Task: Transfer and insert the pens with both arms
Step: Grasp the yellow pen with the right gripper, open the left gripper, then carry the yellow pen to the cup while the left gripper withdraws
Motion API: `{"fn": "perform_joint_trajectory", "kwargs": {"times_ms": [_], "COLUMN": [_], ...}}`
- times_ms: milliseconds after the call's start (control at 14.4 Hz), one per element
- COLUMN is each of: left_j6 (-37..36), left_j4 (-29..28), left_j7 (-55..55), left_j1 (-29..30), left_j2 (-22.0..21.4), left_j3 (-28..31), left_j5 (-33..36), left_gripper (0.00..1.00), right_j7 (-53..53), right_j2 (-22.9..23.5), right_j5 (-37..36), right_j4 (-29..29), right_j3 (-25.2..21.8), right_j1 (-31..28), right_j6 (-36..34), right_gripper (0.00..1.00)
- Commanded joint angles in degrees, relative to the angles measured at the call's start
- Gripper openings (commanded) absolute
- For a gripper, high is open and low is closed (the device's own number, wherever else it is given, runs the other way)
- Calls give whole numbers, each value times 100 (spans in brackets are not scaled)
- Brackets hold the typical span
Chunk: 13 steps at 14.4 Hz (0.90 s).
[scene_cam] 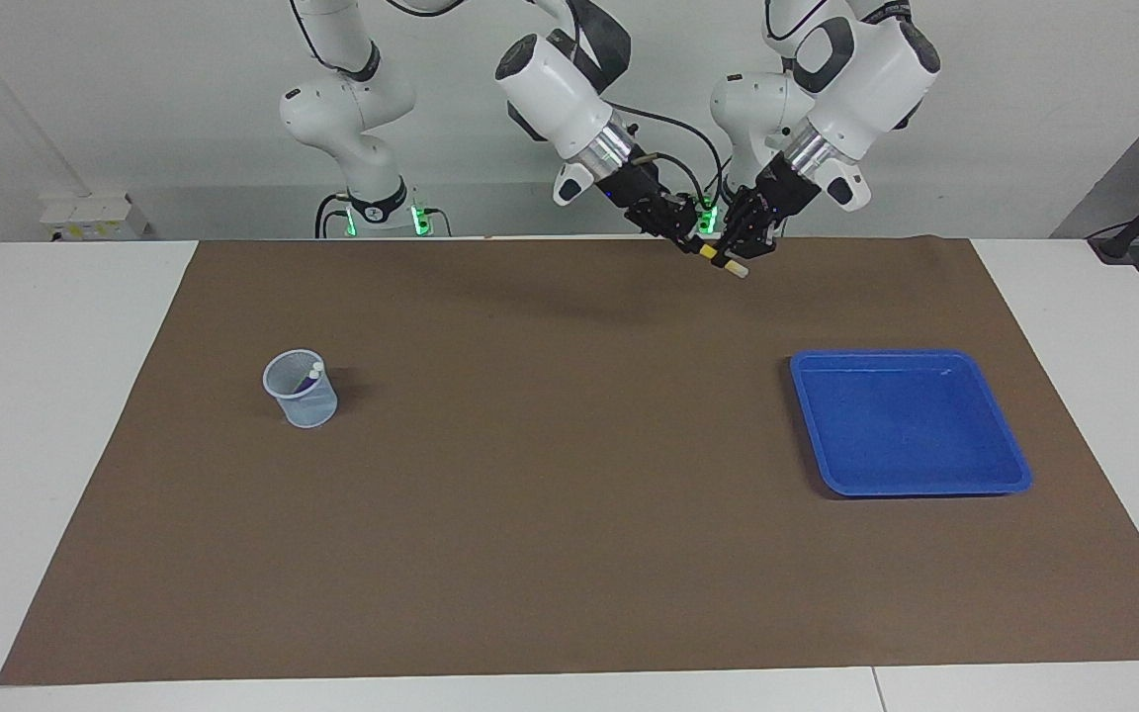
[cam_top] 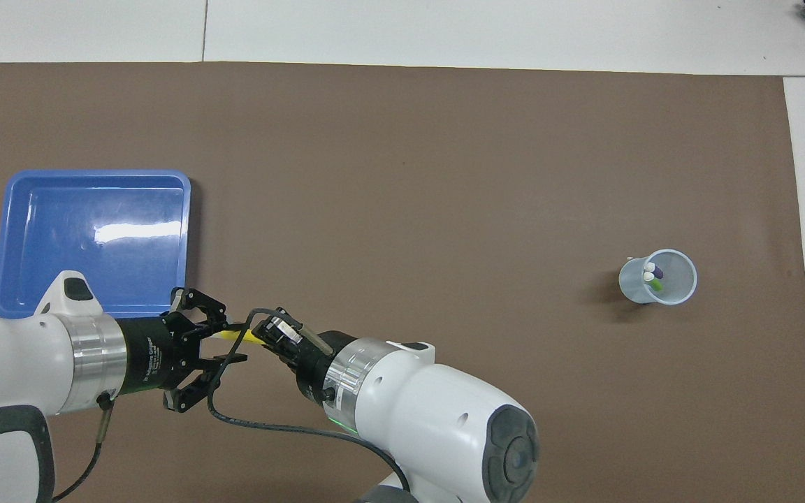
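The yellow pen [scene_cam: 725,260] is pinched by right gripper [scene_cam: 680,237]; left gripper [scene_cam: 743,242] fingers are spread around it. Tray [scene_cam: 1014,465] and cup [scene_cam: 301,389], holding two pens, are well apart on the table [scene_cam: 569,554].

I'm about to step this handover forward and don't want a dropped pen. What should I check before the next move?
1. Right gripper grips the yellow pen: ok.
2. Left gripper has let go: ok, its fingers are spread either side of the pen.
3. Left gripper withdrawn from the pen: not ok, the pen lies between its fingers.
4. Cup upright on the mat: ok.
5. Room in the cup beside the purple pen and green pen: cannot tell.
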Motion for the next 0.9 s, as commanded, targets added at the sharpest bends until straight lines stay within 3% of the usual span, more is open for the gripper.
{"fn": "perform_joint_trajectory", "kwargs": {"times_ms": [0,139,347,694,833], "left_j6": [-95,-103,-226,-883,-1297], "left_j4": [-141,-132,-132,-106,-10], "left_j7": [72,81,684,2869,3899], "left_j1": [-128,-137,-119,363,635], "left_j2": [-198,-198,-207,-233,-225], "left_j3": [47,56,65,91,91], "left_j5": [-75,-75,-66,109,635], "left_gripper": [100,100,100,100,100], "right_j7": [-210,-849,-2114,-3724,-4470], "right_j2": [26,18,-70,-324,-447], "right_j5": [128,128,119,-222,-547], "right_j4": [-2,-11,7,42,68], "right_j3": [5,5,-4,-30,-30], "right_j1": [-25,-217,-648,-1569,-2027], "right_j6": [138,-168,-1169,-2856,-3621], "right_gripper": [0,0,0,0,0]}}
